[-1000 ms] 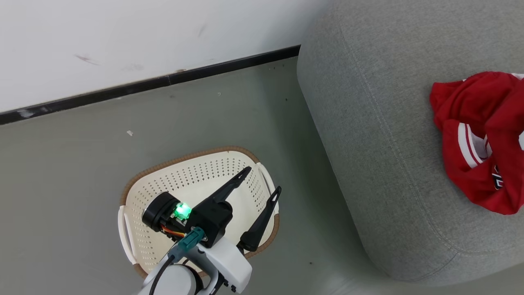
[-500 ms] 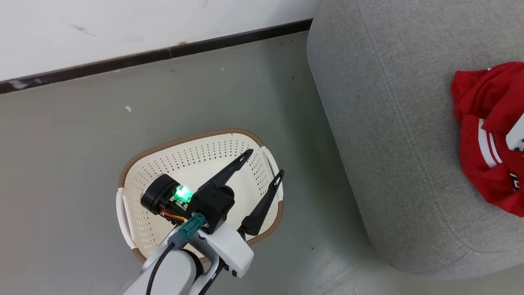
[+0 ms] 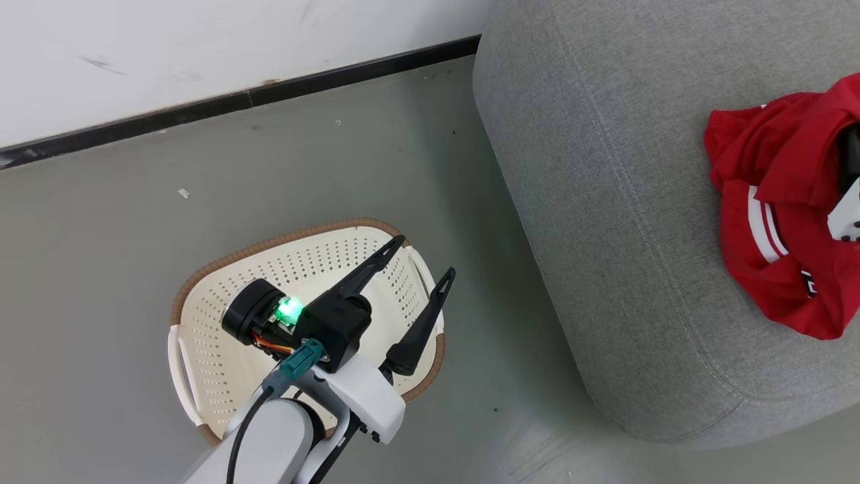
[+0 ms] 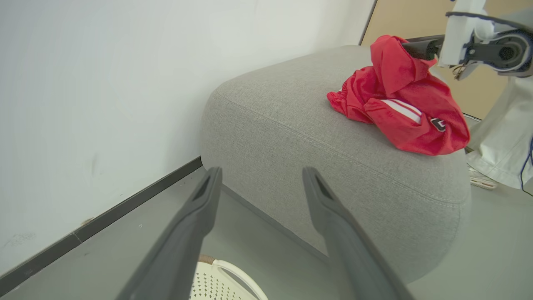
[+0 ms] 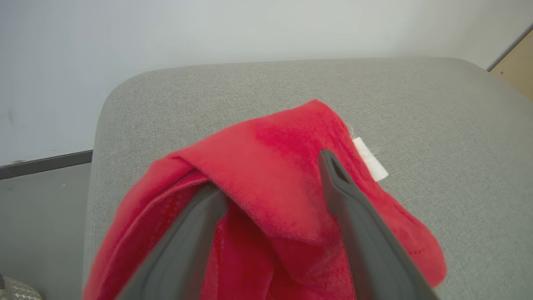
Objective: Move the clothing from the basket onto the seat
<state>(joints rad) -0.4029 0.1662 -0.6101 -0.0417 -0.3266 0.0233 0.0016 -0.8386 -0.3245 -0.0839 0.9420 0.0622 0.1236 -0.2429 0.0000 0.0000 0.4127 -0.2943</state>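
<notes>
While left gripper (image 3: pixel 426 255) hangs spread over basket (image 3: pixel 269 244) rim | right gripper (image 5: pixel 270 173) spread, clothing (image 3: pixel 772 269) draped on it, over seat (image 3: pixel 605 202) | floor (image 3: pixel 490 302) strip between basket and seat edge

White wall (image 3: pixel 201 54), black skirting (image 3: pixel 235 104), grey floor (image 3: pixel 101 235)

The head view's right edge is cutting off the clothing (image 3: pixel 772 269) and most of the right gripper (image 5: pixel 270 171), and in the right wrist view a red fold is burying the tip of one of its fingers (image 5: pixel 200 225). The left gripper (image 3: pixel 424 255) and its arm are hiding part of the basket (image 3: pixel 282 240) floor. The badge (image 4: pixel 438 123) lettering is showing too small to read.
</notes>
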